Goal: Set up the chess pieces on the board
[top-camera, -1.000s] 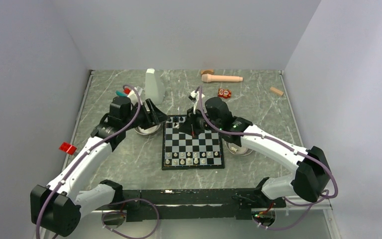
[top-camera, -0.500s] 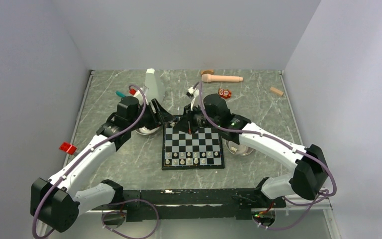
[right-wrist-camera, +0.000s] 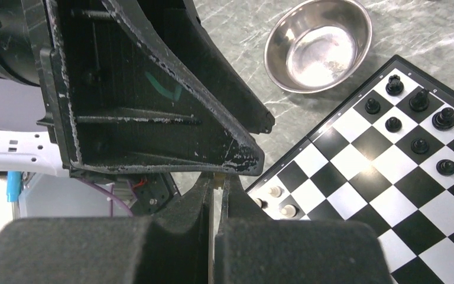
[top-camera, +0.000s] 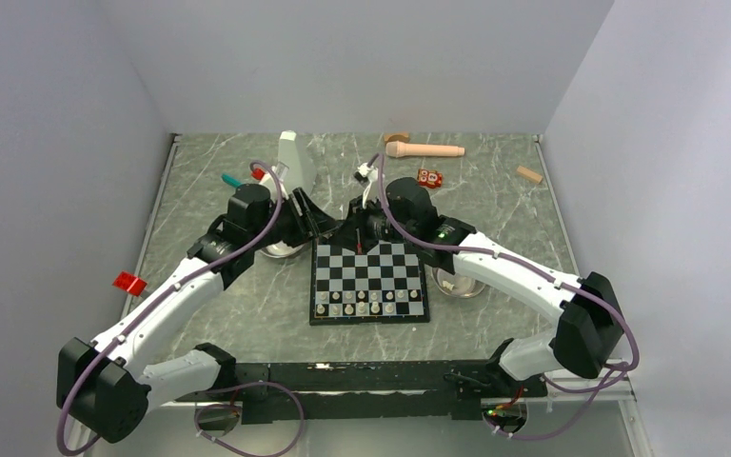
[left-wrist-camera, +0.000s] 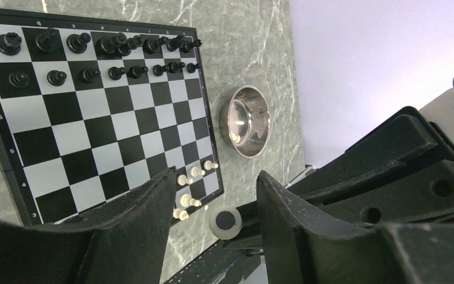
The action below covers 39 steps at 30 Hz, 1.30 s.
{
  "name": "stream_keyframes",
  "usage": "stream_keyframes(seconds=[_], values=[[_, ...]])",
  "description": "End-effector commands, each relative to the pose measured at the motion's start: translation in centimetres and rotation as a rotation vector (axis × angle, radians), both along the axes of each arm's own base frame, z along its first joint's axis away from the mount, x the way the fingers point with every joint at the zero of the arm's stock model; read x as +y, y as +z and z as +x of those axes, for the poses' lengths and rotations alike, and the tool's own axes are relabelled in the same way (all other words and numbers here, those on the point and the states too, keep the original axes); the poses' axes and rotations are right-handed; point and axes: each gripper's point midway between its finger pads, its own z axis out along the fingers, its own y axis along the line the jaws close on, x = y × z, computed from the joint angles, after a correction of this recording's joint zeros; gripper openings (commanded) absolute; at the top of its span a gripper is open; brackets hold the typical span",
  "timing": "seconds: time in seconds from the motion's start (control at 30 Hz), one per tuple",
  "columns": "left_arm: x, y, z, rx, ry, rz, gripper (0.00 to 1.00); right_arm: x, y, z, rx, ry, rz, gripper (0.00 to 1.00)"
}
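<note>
Flat at the centre of the marbled table [top-camera: 247,305]: the board [top-camera: 369,283], edges square with the table's, between two steel bowls [top-camera: 457,291]. On its two far ranks, the black chess pieces [left-wrist-camera: 83,74], upright, long axes vertical, rows running left to right across the board. Along the near edge, cream chess pieces [top-camera: 366,307], upright too. In the right-hand bowl, from the left wrist view, one small cream piece; cannot tell whether standing or lying.

Over the board's far-left corner, the left gripper [left-wrist-camera: 214,177], jaws apart with a cream chess piece between, aimed to the right, toward the right gripper. Just beside it, over the far edge, the right gripper [right-wrist-camera: 217,177], fingers pressed together; cannot tell whether anything is pinched at the tips.
</note>
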Motion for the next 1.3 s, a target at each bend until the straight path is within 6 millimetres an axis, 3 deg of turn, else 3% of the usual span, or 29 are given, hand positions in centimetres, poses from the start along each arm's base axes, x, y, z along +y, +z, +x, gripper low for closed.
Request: stream_keyframes(seconds=[0.0,0.37,0.83,0.87,0.97,1.03,1.27], values=[[-0.6,2.0,0.6,-0.050,0.008,-0.041,0.56,1.0,4.0,1.2,-0.072,-0.035,0.107,0.00],[-1.0,2.2,0.4,-0.044,0.000,-0.065,0.42,0.8,3.8,2.2,-0.064,-0.108,0.120,0.00],[-1.1,2.2,0.3,-0.033,-0.004,-0.078,0.04,0.9,3.6,3.1,-0.078,-0.154,0.107,0.00],[-1.2,2.2,0.2,-0.029,-0.007,-0.082,0.02,0.9,3.6,3.1,-0.085,-0.152,0.108,0.01],[-1.4,2.7,0.0,-0.019,-0.015,-0.108,0.00,0.5,3.9,2.7,-0.136,-0.145,0.116,0.23],[-1.5,3.1,0.0,-0.007,-0.015,-0.128,0.00,0.1,4.1,2.3,-0.181,-0.148,0.121,0.32],[-1.1,6.1,0.1,0.034,0.035,-0.293,0.00,-1.6,4.9,1.1,-0.339,-0.184,0.124,0.36]])
